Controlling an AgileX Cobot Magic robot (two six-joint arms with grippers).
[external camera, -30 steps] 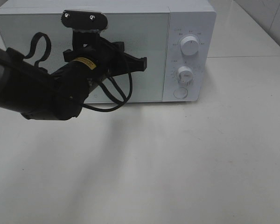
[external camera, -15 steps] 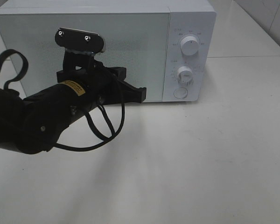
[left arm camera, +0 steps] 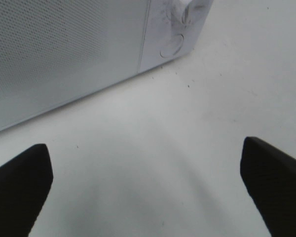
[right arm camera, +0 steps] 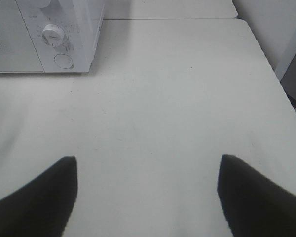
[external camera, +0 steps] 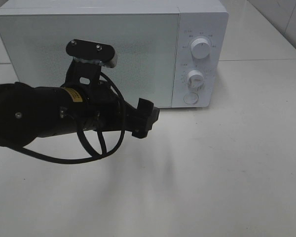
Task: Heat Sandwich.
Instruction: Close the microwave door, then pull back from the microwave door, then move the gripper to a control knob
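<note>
The sandwich is out of view in every frame. A white microwave [external camera: 138,44] stands at the back of the table with its door closed; it also shows in the left wrist view as the microwave [left arm camera: 64,49] and in the right wrist view as the microwave [right arm camera: 19,39]. My left gripper [external camera: 146,118] hovers over the table just in front of the door's lower right corner. In its own view the left gripper [left arm camera: 144,148] is open, with only bare table between the fingers. My right gripper [right arm camera: 148,160] is open and empty over the table, right of the microwave.
The microwave's control panel carries an upper dial [external camera: 201,49], a lower dial [external camera: 195,78] and a round button [external camera: 190,98]. The white table [external camera: 227,163] reaches to its right edge [right arm camera: 266,64]. A second white tabletop [external camera: 256,34] lies behind on the right.
My left arm has drawn back from the microwave door and come down toward the table. Its jaws, open a second ago, still stand wide apart. The right gripper's view has no earlier frame.
</note>
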